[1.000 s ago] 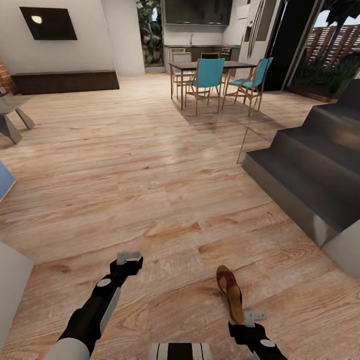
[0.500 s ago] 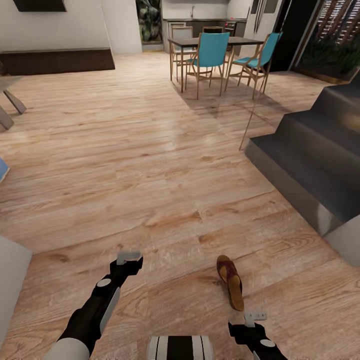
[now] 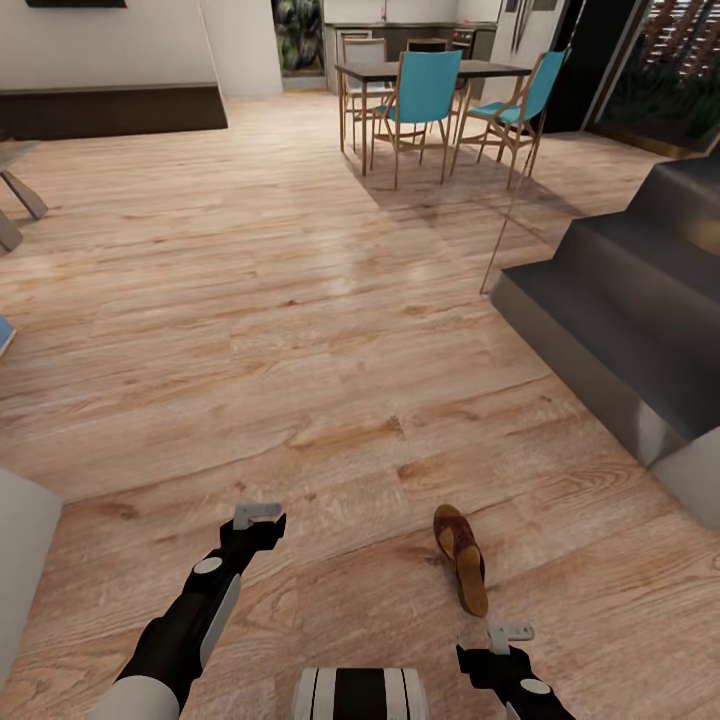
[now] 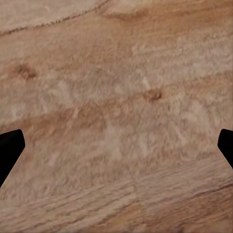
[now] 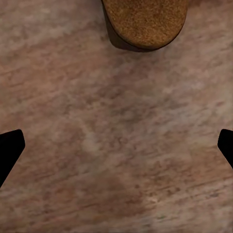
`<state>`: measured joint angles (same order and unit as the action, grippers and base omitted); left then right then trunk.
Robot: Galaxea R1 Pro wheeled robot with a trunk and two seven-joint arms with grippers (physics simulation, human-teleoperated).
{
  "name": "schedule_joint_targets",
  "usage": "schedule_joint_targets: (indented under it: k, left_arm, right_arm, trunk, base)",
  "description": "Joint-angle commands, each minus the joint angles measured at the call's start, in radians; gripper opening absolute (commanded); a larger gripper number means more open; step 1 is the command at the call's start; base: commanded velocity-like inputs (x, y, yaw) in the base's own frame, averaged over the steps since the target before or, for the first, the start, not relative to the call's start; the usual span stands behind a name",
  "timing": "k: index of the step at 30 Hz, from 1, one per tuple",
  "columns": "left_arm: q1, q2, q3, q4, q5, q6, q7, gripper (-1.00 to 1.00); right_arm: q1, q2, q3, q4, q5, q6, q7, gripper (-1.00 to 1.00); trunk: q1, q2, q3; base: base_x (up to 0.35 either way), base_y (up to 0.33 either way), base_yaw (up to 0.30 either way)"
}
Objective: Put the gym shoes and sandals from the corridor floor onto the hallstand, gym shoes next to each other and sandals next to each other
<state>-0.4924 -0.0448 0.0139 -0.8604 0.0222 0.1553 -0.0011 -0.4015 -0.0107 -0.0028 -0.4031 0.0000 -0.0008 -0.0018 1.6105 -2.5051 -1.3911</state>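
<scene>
brown sandal lies on open corridor floor, right gripper near.

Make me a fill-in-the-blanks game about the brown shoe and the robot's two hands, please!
1. The dark brown sandal with the tan insole lies on the wooden plank ____.
2. The gripper nearest the sandal is the ____ gripper.
3. The left gripper holds ____.
4. The chairs at the dining table are coloured ____.

Missing words: floor; right; nothing; blue
</scene>
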Motion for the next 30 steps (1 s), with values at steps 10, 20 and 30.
schedule_joint_targets:
  k: [10, 20, 30]
  left_arm:
    - [0.0, 0.0, 0.001, -0.002, 0.002, 0.006, 0.0, 1.0]
    - [0.0, 0.0, 0.001, -0.002, 0.002, 0.006, 0.0, 1.0]
    - [0.0, -0.001, 0.001, -0.002, 0.001, 0.006, 0.0, 1.0]
  right_arm:
    - [0.0, 0.0, 0.0, 0.0, 0.0, 0.0, 0.0, 1.0]
    - [0.0, 0.0, 0.0, 0.0, 0.0, 0.0, 0.0, 1.0]
    - [0.0, 0.0, 0.0, -0.001, 0.0, 0.0, 0.0, 1.0]
  trunk:
    - [0.0, 0.0, -0.006]
    - [0.0, 0.0, -0.011]
    - [0.0, 0.0, -0.015]
  base:
    - [0.151, 0.0, 0.0]
    - [0.057, 0.0, 0.0]
    - [0.143, -0.033, 0.0]
